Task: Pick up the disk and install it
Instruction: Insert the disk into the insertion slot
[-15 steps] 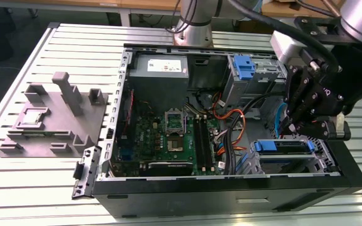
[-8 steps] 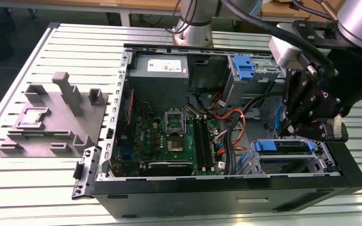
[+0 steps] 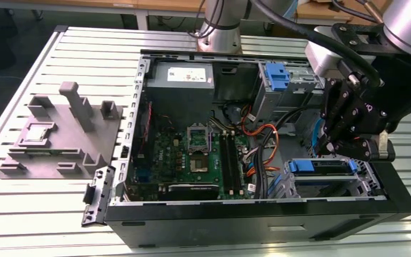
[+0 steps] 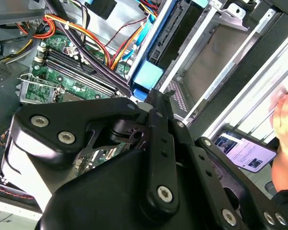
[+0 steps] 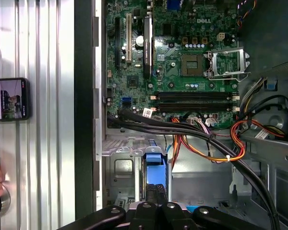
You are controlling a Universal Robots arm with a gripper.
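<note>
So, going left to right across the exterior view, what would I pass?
Grey moulded block → green circuit board → orange cables → blue-framed disk.

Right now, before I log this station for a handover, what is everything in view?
table: one, silver, slatted, under everything
computer case: one, black, open, on the table
motherboard: one, green, inside the case
power supply box: one, grey with a white sticker, inside the case
latch piece: one, blue, upright, to the exterior view's right of the box
cables: several, orange and black, beside the motherboard
fixture block: one, grey, on the table at the exterior view's left
phone: one, screen lit, flat on the table
disk: one, blue-framed, in the drive bay
hand: one, a person's, near the phone
gripper: one, black, just above the disk
</note>
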